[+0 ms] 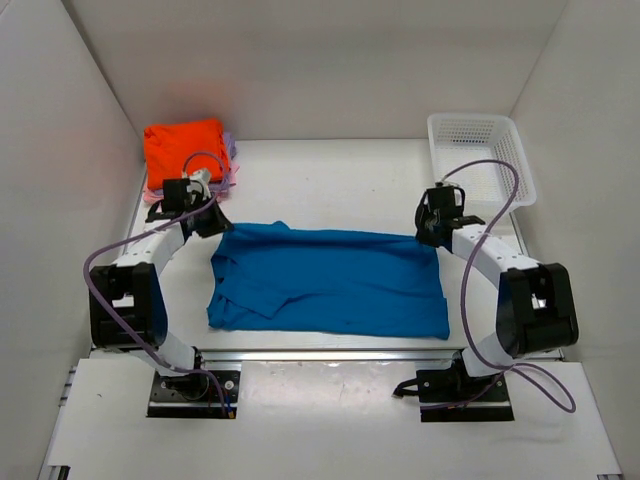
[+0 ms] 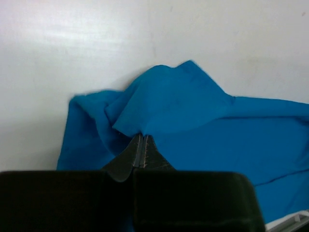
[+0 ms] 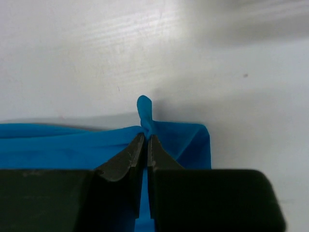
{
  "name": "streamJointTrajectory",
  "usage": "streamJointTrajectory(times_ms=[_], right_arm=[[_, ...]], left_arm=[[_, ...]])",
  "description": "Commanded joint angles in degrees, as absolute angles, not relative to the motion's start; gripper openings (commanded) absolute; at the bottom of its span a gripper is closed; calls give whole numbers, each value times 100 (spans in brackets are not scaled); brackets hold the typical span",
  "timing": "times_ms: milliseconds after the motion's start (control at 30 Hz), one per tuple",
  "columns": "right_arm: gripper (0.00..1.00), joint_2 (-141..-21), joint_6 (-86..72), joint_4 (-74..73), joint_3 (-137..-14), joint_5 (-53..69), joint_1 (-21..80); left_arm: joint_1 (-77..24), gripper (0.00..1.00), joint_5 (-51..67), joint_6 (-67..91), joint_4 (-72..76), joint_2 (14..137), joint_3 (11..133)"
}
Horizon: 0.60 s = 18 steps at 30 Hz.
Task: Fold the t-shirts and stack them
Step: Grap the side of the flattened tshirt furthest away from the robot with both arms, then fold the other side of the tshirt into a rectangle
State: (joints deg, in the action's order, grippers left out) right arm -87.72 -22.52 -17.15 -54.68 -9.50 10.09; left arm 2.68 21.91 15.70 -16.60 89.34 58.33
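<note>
Left gripper (image 2: 143, 137): fingers pressed together, pinching a raised fold of the plain bright blue short-sleeved cloth t-shirt (image 1: 330, 285) at its far left corner.
Right gripper (image 3: 146, 137): fingers shut tight on a small twisted tuft at the blue tee's far right corner.
Blue tee: spread on the white table (image 1: 330, 180), long side running left to right, rumpled around its near left sleeve, its far edge caught at both corners.
Folded stack: bright orange folded tee (image 1: 183, 143) on top with lavender and pink edges showing beneath, lying beyond the blue tee's far left corner and apart from it.
White plastic mesh basket (image 1: 470, 122): beyond the blue tee's far right corner.
Done: three tees look folded and piled.
Left to do: the blue tee is at most partly folded. With both far corners gripped, a fold toward its near edge seems likely next, then further folds and a place on the stack.
</note>
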Motion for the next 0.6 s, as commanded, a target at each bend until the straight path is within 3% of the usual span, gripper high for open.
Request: streamJointTrajectory(times_ms=[0,567], right_arm=[[4,-8307,-2285,-1661,-5116,-853,1037],[1,-7023,-2742,-2091,-3850,-616,1354]], left_arm=[[334,0,2136,1398,-1819,8395,5398],[343,0,1741,1283,-2320,6926,4035]])
